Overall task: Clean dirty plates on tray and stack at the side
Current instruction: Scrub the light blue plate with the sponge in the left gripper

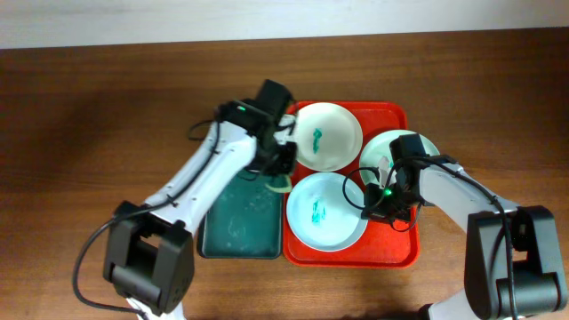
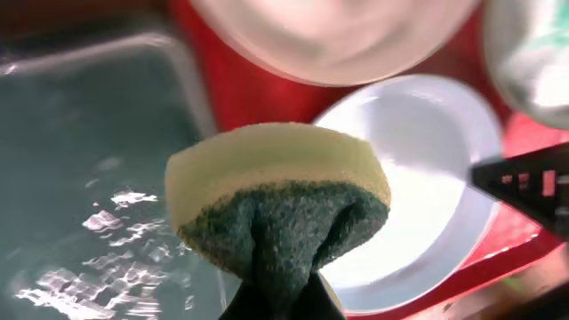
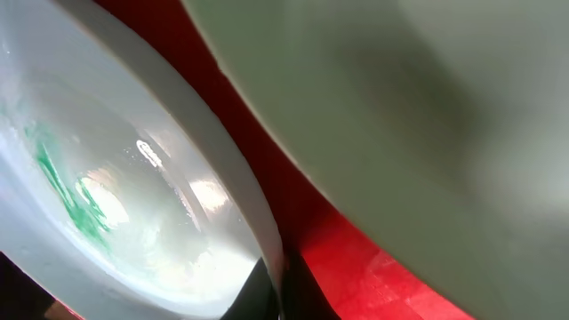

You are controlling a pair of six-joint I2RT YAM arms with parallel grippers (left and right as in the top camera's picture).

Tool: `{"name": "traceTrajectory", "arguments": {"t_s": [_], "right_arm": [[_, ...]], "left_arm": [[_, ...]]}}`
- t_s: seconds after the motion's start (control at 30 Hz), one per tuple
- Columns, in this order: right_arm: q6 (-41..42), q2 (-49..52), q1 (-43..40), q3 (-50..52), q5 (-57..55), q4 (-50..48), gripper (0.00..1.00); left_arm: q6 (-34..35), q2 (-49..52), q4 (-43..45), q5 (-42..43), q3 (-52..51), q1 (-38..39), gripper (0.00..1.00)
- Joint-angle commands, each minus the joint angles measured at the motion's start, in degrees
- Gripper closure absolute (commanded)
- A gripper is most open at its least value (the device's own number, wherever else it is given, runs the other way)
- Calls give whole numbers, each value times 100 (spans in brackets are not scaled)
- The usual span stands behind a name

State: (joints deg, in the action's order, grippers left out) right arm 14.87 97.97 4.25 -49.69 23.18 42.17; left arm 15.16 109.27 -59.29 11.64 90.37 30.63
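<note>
Wooden table (image 1: 107, 107) is bearing the red tray (image 1: 391, 253), itself holding white plate (image 1: 331, 133), pale green plate (image 1: 372, 151) and pale blue plate (image 1: 324, 218); none stacked aside. Left gripper (image 1: 281, 174) is pinching a sponge (image 2: 276, 191), probably readying a wipe. Right gripper (image 1: 372, 208) is clamping the pale blue plate's rim, likely steadying it. Both wrist views are showing that bite; only overhead is showing both teal smears.

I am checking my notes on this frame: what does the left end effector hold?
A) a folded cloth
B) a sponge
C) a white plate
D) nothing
B: the left end effector is shut on a sponge, yellow with a green scouring side, as the left wrist view shows.
</note>
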Motion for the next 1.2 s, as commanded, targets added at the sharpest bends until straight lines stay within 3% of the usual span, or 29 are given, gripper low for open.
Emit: {"name": "traceTrajectory", "arguments": {"t_s": [0.0,0.13,0.23,0.4,0.43,0.53,0.63,0.73,0.83,0.93,0.97,1.17], "right_arm": [[39,85,20,140,-885,-2,95],[39,85,20,140,-885,63,94],[39,85,20,140,-885,66,93],[39,85,20,142,-885,70,94],[42,85,20,142,-883,79,93],[39,85,20,142,-885,109,94],[39,85,20,142,-885,109,94],[39,85,20,142,-885,109,94],[42,85,20,142,-885,109,93],[42,85,20,142,-885,109,93],[42,85,20,142,-885,107,93],[66,85,17,140,-883,68,94]], "left_arm": [[219,76,723,107,-245,610,100],[872,592,918,201,-254,1097,100],[887,1189,1088,1016,-254,1128,100],[876,1910,1095,1556,-254,1161,100],[796,1932,1040,1432,-254,1161,100],[1255,1930,494,-420,-192,1088,100],[1270,1928,-52,-1641,42,1008,100],[1266,1930,-313,-2352,315,1008,100],[1261,1945,-74,-1825,315,1134,100],[715,2083,389,404,310,1375,100],[573,2098,442,708,310,1432,100],[-74,2103,658,1156,313,1744,100]]}}
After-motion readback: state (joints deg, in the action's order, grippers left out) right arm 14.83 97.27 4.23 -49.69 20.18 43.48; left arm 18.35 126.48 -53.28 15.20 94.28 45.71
